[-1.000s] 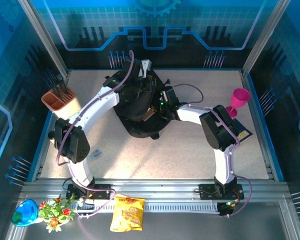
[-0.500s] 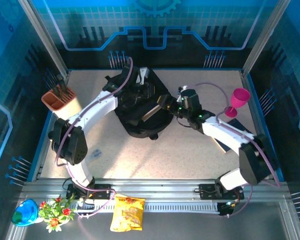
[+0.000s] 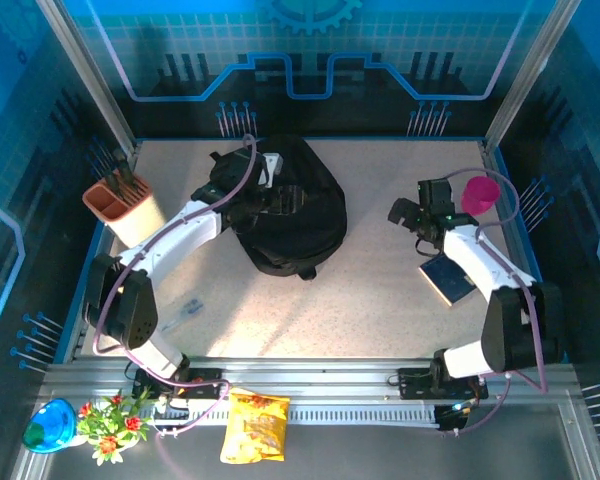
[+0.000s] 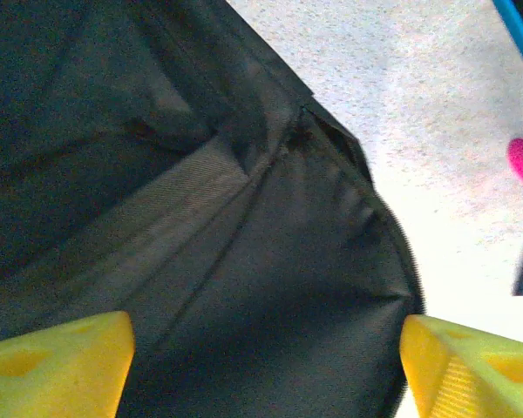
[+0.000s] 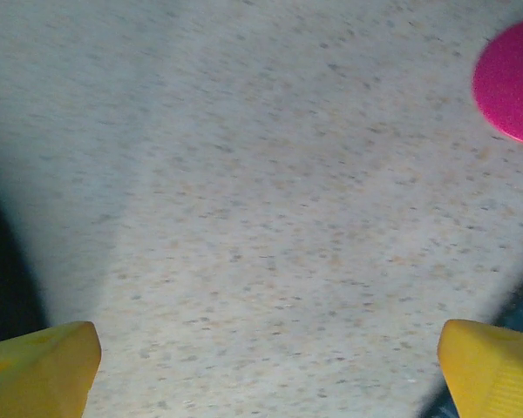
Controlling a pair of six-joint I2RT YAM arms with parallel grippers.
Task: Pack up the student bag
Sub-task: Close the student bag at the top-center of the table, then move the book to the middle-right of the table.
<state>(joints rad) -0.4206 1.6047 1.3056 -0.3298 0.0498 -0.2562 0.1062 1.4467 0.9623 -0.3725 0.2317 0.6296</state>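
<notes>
Now, student bag (image 3: 300, 215) long axis far-to-near, rounded end nearward; left pincer (image 4: 263, 370) and right pincer (image 5: 263, 370) both agape, empty.

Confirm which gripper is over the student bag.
The left gripper: open, it hangs over the student bag, its black fabric below the fingers. The right gripper, also open, is over bare table beside the pink goblet.

Cropped, covered, unclear
The bag (image 4: 244, 261) runs off the top, left and bottom of the left wrist view; the left arm (image 3: 175, 232) covers its left side. The left pincer (image 4: 266, 370) and right pincer (image 5: 266, 374) are cropped at the bottom corners. A pink disc (image 5: 512, 83) is cut by the right wrist view's edge. A speck (image 3: 187, 308) by the desk's (image 3: 360, 310) left edge is too small to tell.
</notes>
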